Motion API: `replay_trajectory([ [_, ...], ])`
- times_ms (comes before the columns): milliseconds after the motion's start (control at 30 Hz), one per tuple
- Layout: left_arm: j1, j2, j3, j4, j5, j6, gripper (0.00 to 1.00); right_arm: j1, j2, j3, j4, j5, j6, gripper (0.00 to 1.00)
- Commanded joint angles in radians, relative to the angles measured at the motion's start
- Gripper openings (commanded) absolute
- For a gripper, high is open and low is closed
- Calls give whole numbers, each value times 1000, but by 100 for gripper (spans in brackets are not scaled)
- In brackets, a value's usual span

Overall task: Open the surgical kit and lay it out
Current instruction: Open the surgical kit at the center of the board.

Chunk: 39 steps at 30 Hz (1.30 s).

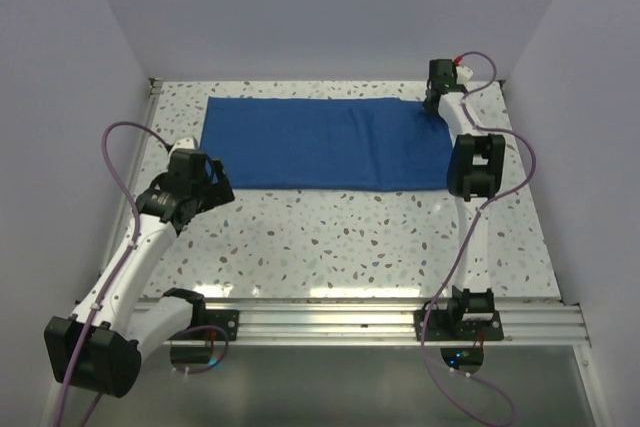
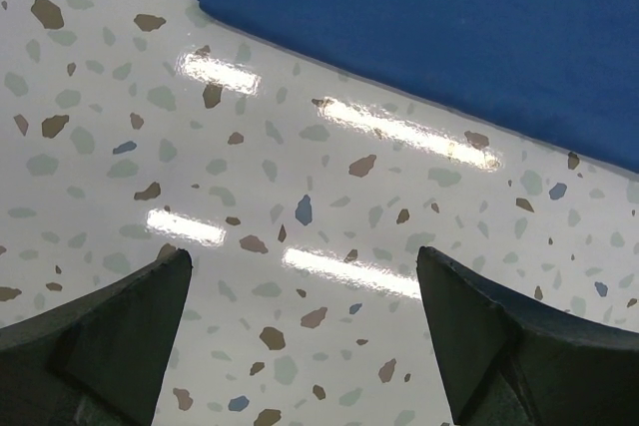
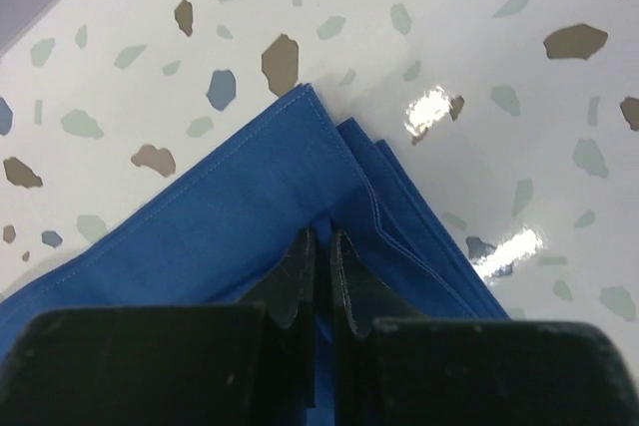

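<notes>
The blue cloth (image 1: 325, 142) lies folded on the far part of the counter (image 1: 350, 237), with its long side going left to right. The right gripper (image 3: 321, 246) is at the far right corner, squeezed together on a cloth edge. The left gripper (image 2: 303, 258) is spread wide over bare counter, just beside the cloth's near left corner

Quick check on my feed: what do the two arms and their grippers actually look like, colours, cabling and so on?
The left arm and right arm are built alike: slim white links joined by chunky black joint housings. A thin purple cable loops loosely along each one. The left gripper and right gripper have matte black fingers, broad at the base and tapering toward the tip.
</notes>
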Motion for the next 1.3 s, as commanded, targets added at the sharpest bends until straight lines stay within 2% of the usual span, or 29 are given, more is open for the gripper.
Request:
replay_trajectory([
  [0,1,2,45,24,20,25,100,30,-125,-72,-53,-16,11,0],
  [167,0,34,82,27,52,55,100,81,-263,-169,-64,26,7,0],
  [400,-32,31,86,40,76,83,100,107,-336,-184,-197,99,39,0],
  [533,-66,22,79,40,69,81,100,133,-388,-239,-192,86,33,0],
  [733,-69,8,51,35,77,34,100,231,-516,-369,-119,-101,21,0],
  [800,-69,14,54,41,65,8,100,302,-570,-408,-128,-164,4,0],
  [900,-69,39,100,38,39,-23,100,398,-774,-562,-152,-238,5,0],
  [933,-69,46,134,40,27,-27,100,425,-840,-683,-156,-252,11,0],
  [967,-69,66,151,50,19,-32,100,469,-1000,-749,-183,-263,29,0],
  [1033,-69,92,218,49,-19,-43,100,503,-1166,-944,-238,-281,77,0],
  [1067,-69,123,244,46,-32,-47,100,515,-1366,-1006,-267,-296,121,0],
  [1133,-69,152,315,35,-72,-64,100,514,-1563,-1145,-420,-287,172,0],
  [1167,-69,172,330,38,-79,-72,100,515,-1727,-1175,-535,-284,207,0],
  [1267,-69,195,364,49,-86,-119,100,514,-1921,-1196,-736,-231,246,0],
])
